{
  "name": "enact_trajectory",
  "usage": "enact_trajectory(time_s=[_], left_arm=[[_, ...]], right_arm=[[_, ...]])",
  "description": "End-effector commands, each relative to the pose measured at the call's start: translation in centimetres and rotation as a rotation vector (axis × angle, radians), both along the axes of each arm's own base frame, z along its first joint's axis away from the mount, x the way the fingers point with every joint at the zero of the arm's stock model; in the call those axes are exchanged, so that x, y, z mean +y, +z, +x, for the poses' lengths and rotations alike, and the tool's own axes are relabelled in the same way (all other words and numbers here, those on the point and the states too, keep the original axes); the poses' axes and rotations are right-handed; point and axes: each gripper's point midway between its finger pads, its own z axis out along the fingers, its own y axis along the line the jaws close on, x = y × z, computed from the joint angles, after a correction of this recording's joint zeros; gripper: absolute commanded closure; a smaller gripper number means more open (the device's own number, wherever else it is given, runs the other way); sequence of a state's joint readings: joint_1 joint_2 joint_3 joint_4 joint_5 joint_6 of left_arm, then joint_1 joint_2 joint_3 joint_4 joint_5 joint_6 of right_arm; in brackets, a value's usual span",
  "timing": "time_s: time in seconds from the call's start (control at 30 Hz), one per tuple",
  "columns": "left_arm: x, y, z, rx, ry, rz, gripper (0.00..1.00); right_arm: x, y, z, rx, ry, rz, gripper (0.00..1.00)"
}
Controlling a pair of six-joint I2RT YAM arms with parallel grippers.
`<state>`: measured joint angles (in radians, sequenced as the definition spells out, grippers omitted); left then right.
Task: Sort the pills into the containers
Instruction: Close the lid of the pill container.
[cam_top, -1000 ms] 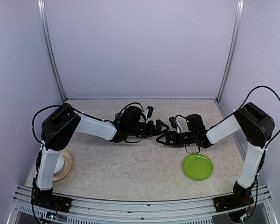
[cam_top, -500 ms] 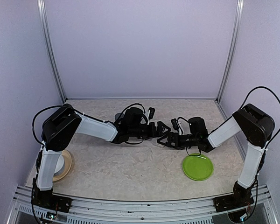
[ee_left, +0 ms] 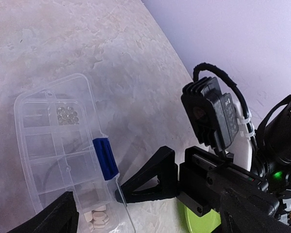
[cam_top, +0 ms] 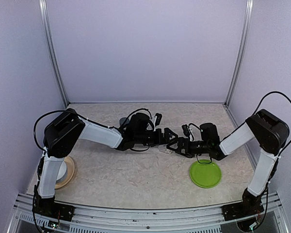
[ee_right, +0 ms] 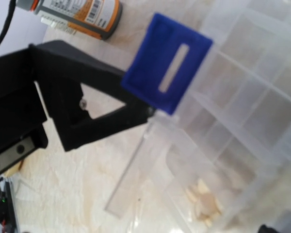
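The left arm has slid a bit toward the front since a second ago, the right one to the right, and its wrist now hangs just behind the green plate (cam_top: 205, 174). Nearest the front, that plate lies on the table (cam_top: 136, 182) at the right. A white bowl (cam_top: 64, 170) on a tan plate (cam_top: 64, 183) sits at the left.

In the middle, the left gripper (cam_top: 166, 136) and the right gripper (cam_top: 177, 146) face each other, tips close, both with fingers spread wide. Under them lies a clear pill box (ee_left: 53, 141) with a blue latch (ee_left: 105, 158). One right finger tip sits just beside that latch. Pale pills (ee_left: 98, 216) fill one little room and clear round pills (ee_left: 67, 114) another.

Farther back, behind the left gripper, is the bottle (ee_right: 80, 13) with its gray cap and orange label.
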<state>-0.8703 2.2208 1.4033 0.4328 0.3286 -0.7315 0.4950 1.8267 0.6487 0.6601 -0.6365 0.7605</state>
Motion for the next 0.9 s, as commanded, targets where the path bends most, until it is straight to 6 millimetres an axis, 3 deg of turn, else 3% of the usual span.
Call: enact_trajectory(time_s=[0.0, 0.5, 0.87], left_arm=[[-0.1, 0.0, -1.3, -0.006, -0.033, 0.016, 0.01], [-1.2, 0.2, -2.2, -0.017, -0.061, 0.016, 0.01], [-1.3, 1.5, -2.2, -0.041, -0.063, 0.001, 0.01]], right_arm=[[-0.9, 1.9, 0.4, -0.010, -0.036, 0.062, 0.00], [-3.8, 1.5, 1.1, 0.035, -0.133, 0.050, 0.00], [-2.6, 2.0, 2.1, 0.052, -0.103, 0.170, 0.01]])
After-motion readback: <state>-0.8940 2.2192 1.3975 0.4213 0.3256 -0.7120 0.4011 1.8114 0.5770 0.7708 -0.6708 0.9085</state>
